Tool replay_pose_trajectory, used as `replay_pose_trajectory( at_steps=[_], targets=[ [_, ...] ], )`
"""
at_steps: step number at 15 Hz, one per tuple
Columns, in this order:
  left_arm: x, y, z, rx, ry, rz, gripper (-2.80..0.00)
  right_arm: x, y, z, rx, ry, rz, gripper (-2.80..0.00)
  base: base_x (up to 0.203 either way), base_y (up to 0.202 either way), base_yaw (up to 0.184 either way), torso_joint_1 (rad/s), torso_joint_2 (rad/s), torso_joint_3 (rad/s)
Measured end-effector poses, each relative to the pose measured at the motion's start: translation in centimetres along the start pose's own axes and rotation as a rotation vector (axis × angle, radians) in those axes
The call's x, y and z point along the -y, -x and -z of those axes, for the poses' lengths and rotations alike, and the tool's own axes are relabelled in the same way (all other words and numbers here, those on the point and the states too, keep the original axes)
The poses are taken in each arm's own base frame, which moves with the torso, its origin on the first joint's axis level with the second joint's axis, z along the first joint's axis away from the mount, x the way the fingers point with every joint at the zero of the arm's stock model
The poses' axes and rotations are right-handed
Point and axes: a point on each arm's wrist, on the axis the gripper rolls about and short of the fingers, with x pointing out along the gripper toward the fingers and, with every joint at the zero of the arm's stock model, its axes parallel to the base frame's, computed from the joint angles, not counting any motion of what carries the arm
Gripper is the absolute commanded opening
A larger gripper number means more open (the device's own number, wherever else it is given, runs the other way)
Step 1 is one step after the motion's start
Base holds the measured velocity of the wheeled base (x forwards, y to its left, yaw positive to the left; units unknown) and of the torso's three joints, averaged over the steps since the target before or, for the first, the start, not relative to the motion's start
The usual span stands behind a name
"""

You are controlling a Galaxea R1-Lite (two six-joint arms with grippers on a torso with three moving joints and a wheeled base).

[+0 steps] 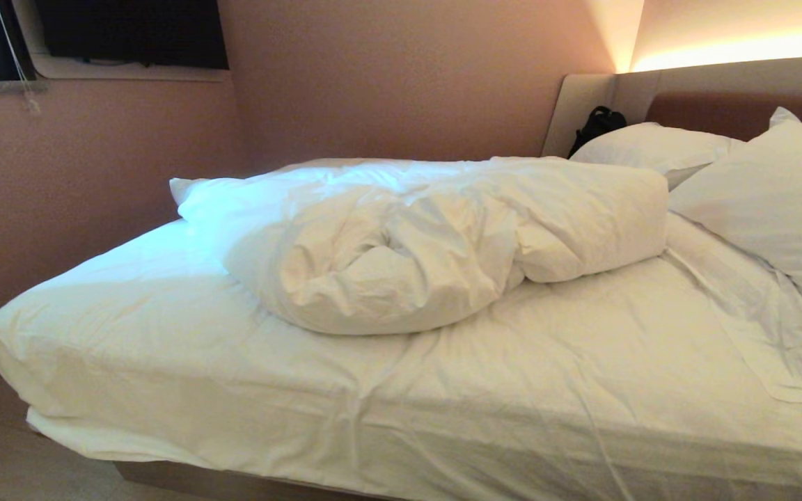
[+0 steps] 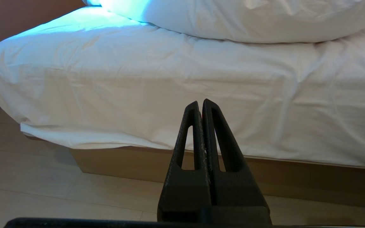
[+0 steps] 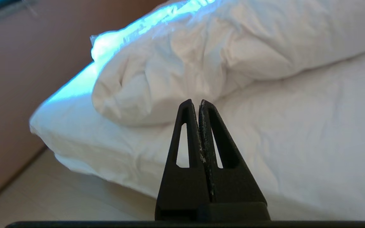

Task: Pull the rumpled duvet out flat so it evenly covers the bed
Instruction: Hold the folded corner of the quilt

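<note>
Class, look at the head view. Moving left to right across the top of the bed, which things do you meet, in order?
bare fitted sheet → rumpled duvet → black bag by the headboard → pillows

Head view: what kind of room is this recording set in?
Most likely a hotel-style bedroom: a low bed with a padded headboard lit from above, white pillows, and a rumpled white duvet bunched on the mattress.
</note>
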Motion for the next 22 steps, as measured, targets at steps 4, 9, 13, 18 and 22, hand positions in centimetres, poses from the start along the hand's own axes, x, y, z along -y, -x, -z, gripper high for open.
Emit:
replay_pose_trajectory(
  at_steps=[4,9,13,18,22],
  targets=[
    [0.0,0.0,0.0,0.0,0.0,0.0,-2.8,0.2,-3.1,-2.5,-0.009,-0.052,0.0,-2.8,0.0,0.0,0.0,0.0,0.0,0.0],
    [0.0,0.0,0.0,0.0,0.0,0.0,-2.8,0.4,-9.4,-5.3,-0.065,-0.165,-0.028,-2.8,0.0,0.0,0.0,0.0,0.0,0.0],
    [0.0,0.0,0.0,0.0,0.0,0.0,-2.8,0.8,-15.3,-5.3,-0.14,-0.267,-0.04,-2.8,0.0,0.0,0.0,0.0,0.0,0.0],
    [0.0,0.0,0.0,0.0,0.0,0.0,-2.8,0.7,-21.9,-3.7,-0.215,-0.368,-0.062,-2.8,0.0,0.0,0.0,0.0,0.0,0.0],
    [0.0,0.0,0.0,0.0,0.0,0.0,-2.8,0.3,-26.4,-1.5,-0.276,-0.377,-0.08,-2.8,0.0,0.0,0.0,0.0,0.0,0.0]
  ],
)
